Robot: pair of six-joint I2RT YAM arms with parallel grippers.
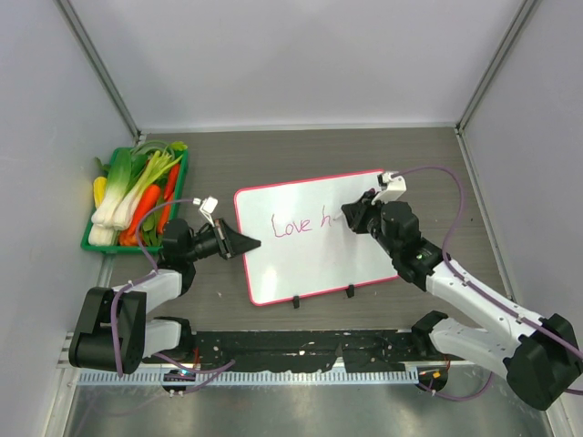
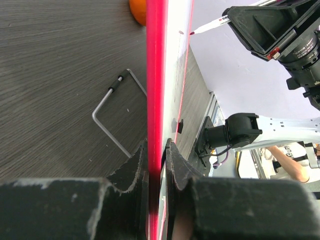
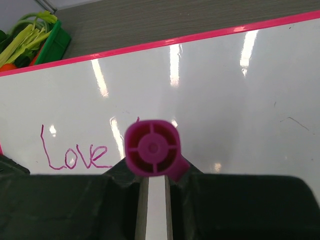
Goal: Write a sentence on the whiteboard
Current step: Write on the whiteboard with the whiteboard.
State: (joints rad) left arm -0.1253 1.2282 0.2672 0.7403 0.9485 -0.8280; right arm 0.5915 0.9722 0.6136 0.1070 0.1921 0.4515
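- At the left edge of the board, the pink frame is pinched between the fingers of the left gripper, which are closed tight on it.
- A magenta marker is clamped in the right gripper and pointed at the board.
- The board is seen mid-table, between the arms, with "Love h" written on it.
- In the right wrist view the marker's tip is hidden behind its own barrel, so contact with the board cannot be told.
- From above, the last letter is just left of the right gripper.

Your left gripper pinches the whiteboard by its pink edge. A marker tip meets the white side. A bent metal rod lies on the surface.
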